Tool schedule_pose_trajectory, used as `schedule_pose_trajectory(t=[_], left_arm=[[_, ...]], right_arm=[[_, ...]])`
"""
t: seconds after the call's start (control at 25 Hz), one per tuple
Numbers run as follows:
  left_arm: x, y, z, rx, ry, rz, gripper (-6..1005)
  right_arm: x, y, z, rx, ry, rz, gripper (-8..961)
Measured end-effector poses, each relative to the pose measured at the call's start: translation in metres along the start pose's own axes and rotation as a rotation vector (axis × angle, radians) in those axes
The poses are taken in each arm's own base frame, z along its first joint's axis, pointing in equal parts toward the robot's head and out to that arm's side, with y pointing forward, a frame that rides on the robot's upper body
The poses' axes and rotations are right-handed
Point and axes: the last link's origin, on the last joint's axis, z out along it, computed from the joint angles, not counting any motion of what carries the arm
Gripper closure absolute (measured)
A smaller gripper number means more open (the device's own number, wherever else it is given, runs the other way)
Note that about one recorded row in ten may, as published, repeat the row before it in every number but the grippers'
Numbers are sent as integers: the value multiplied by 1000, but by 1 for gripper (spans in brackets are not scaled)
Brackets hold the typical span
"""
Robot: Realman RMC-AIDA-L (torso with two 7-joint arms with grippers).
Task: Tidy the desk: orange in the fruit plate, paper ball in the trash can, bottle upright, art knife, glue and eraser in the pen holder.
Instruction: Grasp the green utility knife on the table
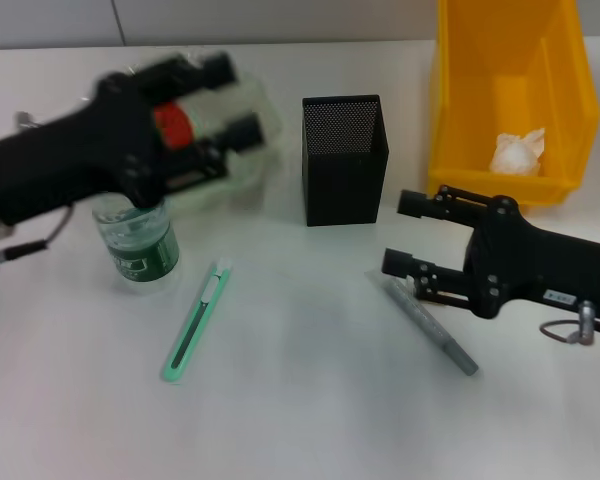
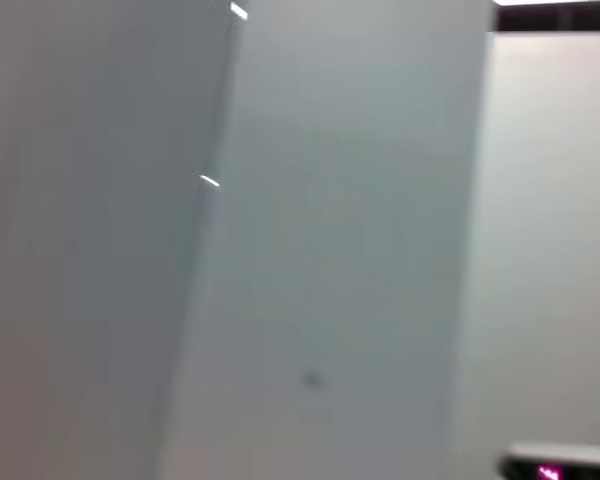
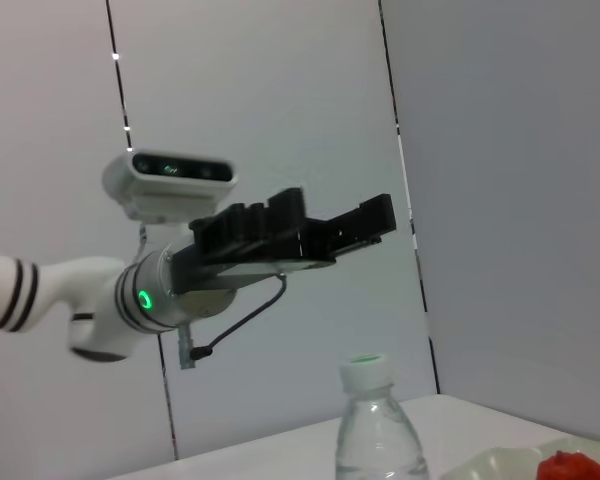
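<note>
My left gripper (image 1: 242,98) hovers open above the translucent fruit plate (image 1: 242,175); the right wrist view shows it (image 3: 365,222) raised well above the table with nothing held. The orange (image 1: 172,122) lies in the plate, seen between the fingers. A clear bottle (image 1: 140,240) stands upright under the left arm. The green art knife (image 1: 195,320) lies flat in front of it. My right gripper (image 1: 395,233) is open, high above the far end of the grey glue stick (image 1: 430,325). The black mesh pen holder (image 1: 345,160) stands mid-table. The paper ball (image 1: 517,152) sits in the yellow trash can (image 1: 450,120). The eraser is out of view.
In the right wrist view the bottle (image 3: 380,430) and the orange (image 3: 570,467) show low in the picture. The left wrist view holds only blurred wall. White tabletop (image 1: 310,400) spreads in front of the knife and glue.
</note>
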Motion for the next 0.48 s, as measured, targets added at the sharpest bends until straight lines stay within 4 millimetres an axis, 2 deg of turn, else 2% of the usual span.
schedule_pose_trajectory(t=[0.2, 0.24, 0.28, 0.48], left_arm=[[-12, 14, 20, -119, -80, -59, 313], [-14, 15, 21, -130, -89, -71, 313], [-27, 21, 28, -166, -137, -120, 313], [-44, 23, 30, -177, -191, -171, 314]], right_arm=[[-4, 3, -23, 10, 16, -31, 266], [-8, 2, -30, 10, 33, -23, 266], [-12, 0, -36, 14, 50, -13, 266], [-42, -19, -57, 40, 277, 170, 266]])
